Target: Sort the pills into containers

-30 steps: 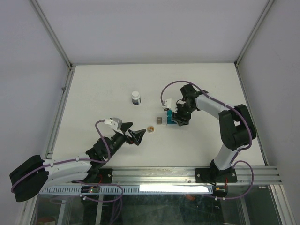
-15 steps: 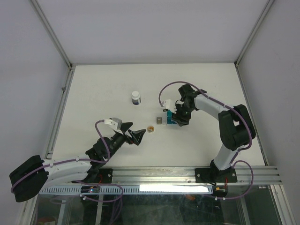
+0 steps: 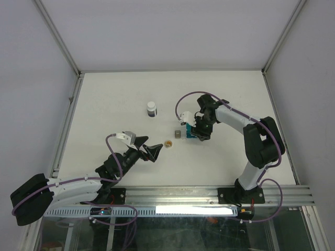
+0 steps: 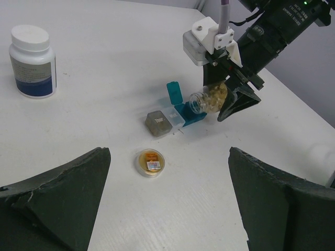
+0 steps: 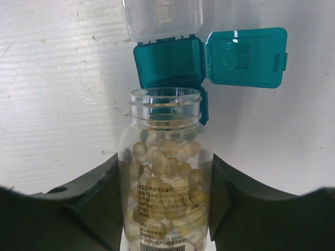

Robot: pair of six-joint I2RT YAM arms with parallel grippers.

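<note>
Bright, even, diffuse light — a soft grey shadow just beside the right gripper [image 5: 166, 178]; close views sharp.

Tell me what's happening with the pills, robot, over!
Left gripper open, hovering empty. Right gripper shut on pill bottle, mouth tipped at the open teal container. Nothing blocking; grey container beside it, bottle cap lying apart.

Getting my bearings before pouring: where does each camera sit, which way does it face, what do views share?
Top external: above, behind the bases, looking down on the table; left arm and right arm show.
Left wrist: on the left arm, facing across at teal box, grey box, white bottle; open left fingers frame the bottom.
Right wrist: looks along the gripped pill bottle onto the open teal box; right fingers flank it.
Shared: both wrist views show teal box, pill bottle.
</note>
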